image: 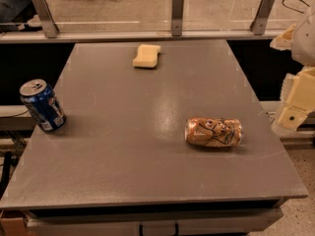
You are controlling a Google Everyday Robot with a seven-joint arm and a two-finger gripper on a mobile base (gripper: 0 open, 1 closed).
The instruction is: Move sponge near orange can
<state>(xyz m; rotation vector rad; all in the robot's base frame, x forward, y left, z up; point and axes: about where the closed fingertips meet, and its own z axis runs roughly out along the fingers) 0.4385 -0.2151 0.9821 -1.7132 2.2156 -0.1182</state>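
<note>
The pale yellow sponge (146, 56) lies flat near the far edge of the grey table (123, 146), a little left of centre. The orange can (213, 132) lies on its side at the right of the table, towards the front. The cream-coloured gripper (294, 102) hangs at the right edge of the view, beyond the table's right side, to the right of the orange can and far from the sponge. It holds nothing that I can see.
A blue can (42, 105) with a silver top stands at the table's left edge. A glass barrier with metal posts (177, 13) runs behind the table's far edge. The floor shows at the lower right (300, 215).
</note>
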